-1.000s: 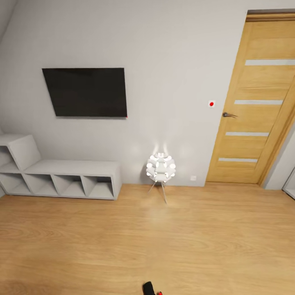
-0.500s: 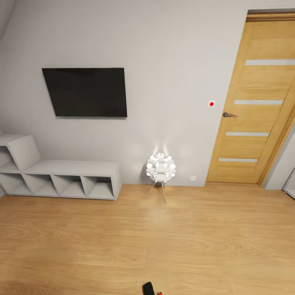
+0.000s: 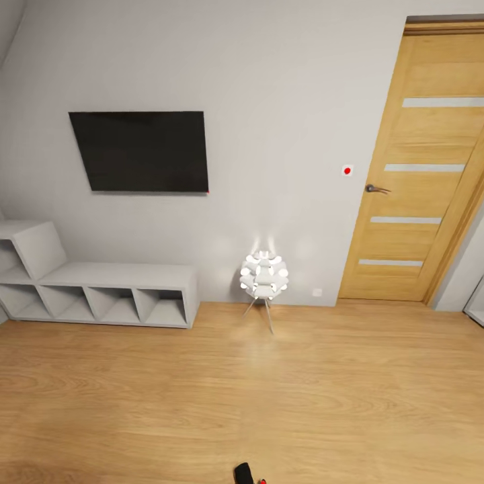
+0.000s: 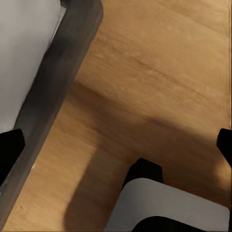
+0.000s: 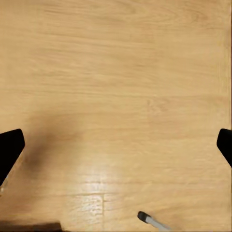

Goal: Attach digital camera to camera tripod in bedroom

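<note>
The digital camera is out of view. In the left wrist view my left gripper [image 4: 116, 145] is open over the light wood floor [image 4: 159, 63], its black fingertips [image 4: 9, 150] far apart with nothing between them. My right gripper [image 5: 116, 145] is also open, over bare floor [image 5: 116, 58]. A thin silver-grey rod with a black tip [image 5: 145, 217] pokes in at the edge of the right wrist view; I cannot tell what it belongs to. A small black shape with a red spot [image 3: 245, 473] sits at the bottom edge of the head view.
Ahead is a pale grey wall with a black TV [image 3: 139, 151]. A low white cubby shelf [image 3: 101, 292] stands at the left, a lit white ball-shaped lamp [image 3: 263, 275] on thin legs in the middle, and a shut wooden door [image 3: 420, 168] at the right. Grey robot parts [image 4: 43, 77] border the left wrist view.
</note>
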